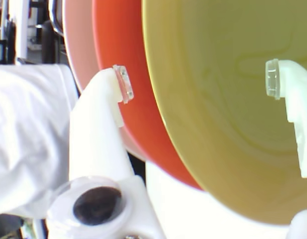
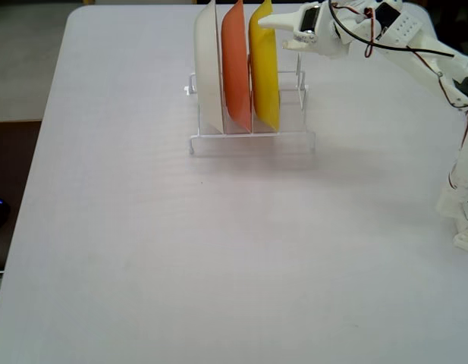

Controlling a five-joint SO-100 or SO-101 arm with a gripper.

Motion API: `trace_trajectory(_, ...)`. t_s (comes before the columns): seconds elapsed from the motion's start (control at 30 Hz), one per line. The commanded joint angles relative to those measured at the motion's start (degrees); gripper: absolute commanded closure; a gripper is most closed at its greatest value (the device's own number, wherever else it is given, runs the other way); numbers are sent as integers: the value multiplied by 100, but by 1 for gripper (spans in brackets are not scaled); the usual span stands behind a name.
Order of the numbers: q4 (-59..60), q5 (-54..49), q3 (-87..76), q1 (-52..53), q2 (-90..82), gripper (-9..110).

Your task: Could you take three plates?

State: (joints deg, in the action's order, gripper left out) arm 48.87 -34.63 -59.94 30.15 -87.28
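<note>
A yellow plate (image 2: 264, 76) and an orange plate (image 2: 235, 68) stand upright in a white wire rack (image 2: 252, 138), with a cream-white plate (image 2: 209, 68) at the left end. No light blue plate is in view. My gripper (image 2: 275, 34) is open at the yellow plate's top edge. In the wrist view the gripper (image 1: 198, 82) spans the yellow plate's (image 1: 218, 99) rim. One fingertip (image 1: 123, 83) is over the orange plate (image 1: 118, 35), the other (image 1: 272, 78) over the yellow plate's face. Nothing is gripped.
The rack stands at the far middle of a white table (image 2: 180, 250). The arm's base (image 2: 465, 205) is at the right edge. The rack's rightmost slots (image 2: 294, 98) hold nothing.
</note>
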Motion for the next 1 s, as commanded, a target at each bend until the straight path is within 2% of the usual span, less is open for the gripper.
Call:
trace_trajectory(0.0, 18, 0, 721, 70, 114, 78)
trace_trajectory(0.1, 18, 114, 896, 62, 237, 95)
trace_trajectory(0.17, 26, 185, 984, 62, 255, 102)
trace_trajectory(0.3, 413, 299, 1477, 53, 334, 102)
trace_trajectory(0.57, 1652, 79, 3480, 299, 264, 102)
trace_trajectory(0.97, 1934, -18, 3516, 343, -1503, 102)
